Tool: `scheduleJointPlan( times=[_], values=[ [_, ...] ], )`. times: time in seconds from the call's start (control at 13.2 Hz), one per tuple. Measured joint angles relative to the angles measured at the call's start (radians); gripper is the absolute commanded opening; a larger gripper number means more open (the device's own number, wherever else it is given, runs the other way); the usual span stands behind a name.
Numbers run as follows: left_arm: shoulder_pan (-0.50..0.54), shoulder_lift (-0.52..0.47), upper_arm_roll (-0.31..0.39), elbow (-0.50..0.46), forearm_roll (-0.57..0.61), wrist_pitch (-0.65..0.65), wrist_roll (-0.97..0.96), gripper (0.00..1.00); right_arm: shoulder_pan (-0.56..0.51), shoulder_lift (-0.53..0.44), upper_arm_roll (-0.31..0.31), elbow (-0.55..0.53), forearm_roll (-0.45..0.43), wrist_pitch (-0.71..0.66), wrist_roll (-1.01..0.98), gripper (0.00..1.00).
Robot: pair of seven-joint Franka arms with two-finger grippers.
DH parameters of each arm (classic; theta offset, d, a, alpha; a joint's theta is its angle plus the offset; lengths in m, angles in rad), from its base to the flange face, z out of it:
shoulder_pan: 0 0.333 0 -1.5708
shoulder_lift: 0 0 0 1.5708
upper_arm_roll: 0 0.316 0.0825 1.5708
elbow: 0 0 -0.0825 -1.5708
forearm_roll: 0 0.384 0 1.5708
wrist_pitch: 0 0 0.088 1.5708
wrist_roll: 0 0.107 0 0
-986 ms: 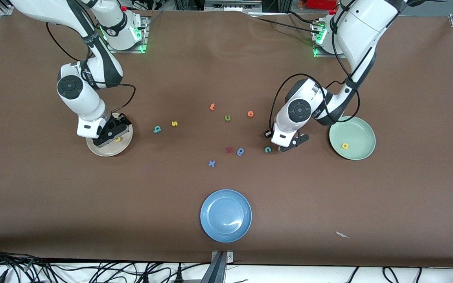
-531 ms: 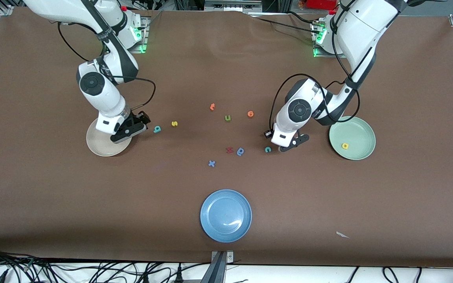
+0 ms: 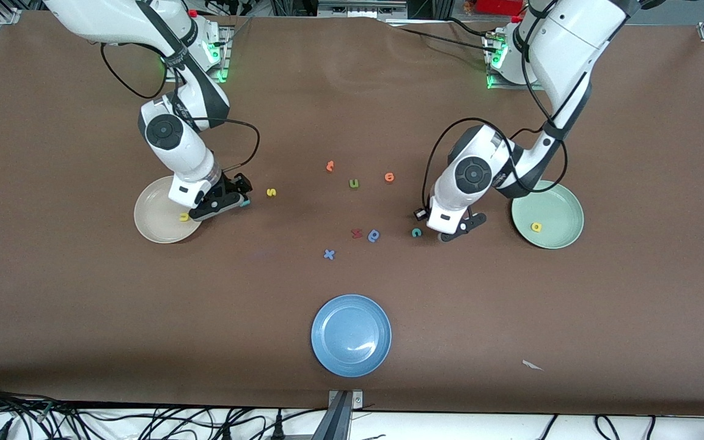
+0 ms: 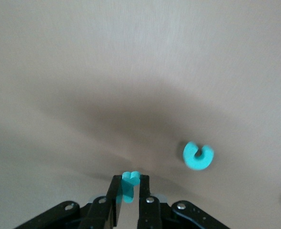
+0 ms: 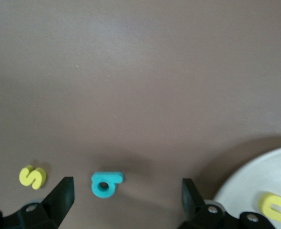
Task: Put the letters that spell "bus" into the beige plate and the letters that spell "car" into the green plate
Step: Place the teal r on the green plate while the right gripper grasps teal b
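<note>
My left gripper (image 3: 457,231) is shut on the light-blue letter r (image 4: 130,187), just above the table. It is beside the teal c (image 3: 416,232) (image 4: 198,155), between that letter and the green plate (image 3: 563,208). The yellow a (image 3: 536,227) lies in the green plate. My right gripper (image 3: 233,197) is open and low over the teal b (image 3: 244,204) (image 5: 105,183), which lies on the table between its fingers (image 5: 59,195), touching neither. The beige plate (image 3: 156,214) (image 5: 255,186) holds the yellow u (image 3: 184,217) (image 5: 274,204). The yellow s (image 3: 271,192) (image 5: 32,177) lies beside the b.
Mid-table lie loose letters: two orange ones (image 3: 330,165) (image 3: 389,177), a green u (image 3: 354,183), a red one (image 3: 356,233), a darker blue one (image 3: 374,235) and a blue x (image 3: 329,254). A blue plate (image 3: 351,335) sits nearest the front camera. A paper scrap (image 3: 532,365) lies toward the left arm's end.
My right gripper left the beige plate, where the yellow u now lies, and moved over the teal b. My left gripper closed on the r and shifted slightly toward the green plate.
</note>
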Motion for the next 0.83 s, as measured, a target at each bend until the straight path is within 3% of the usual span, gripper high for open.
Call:
scheduleJointPlan(
  times=[0.38, 0.83],
  values=[
    [0.102, -0.099, 0.001, 0.066, 0.005, -0.192, 0.074, 0.0, 0.022, 0.052, 0.0, 0.013, 0.0, 0.055, 0.01, 1.0],
    [0.358, -0.176, 0.009, 0.063, 0.017, -0.355, 0.463, 0.0, 0.023, 0.064, 0.0, 0.014, -0.001, 0.06, 0.01, 0.99]
  ],
)
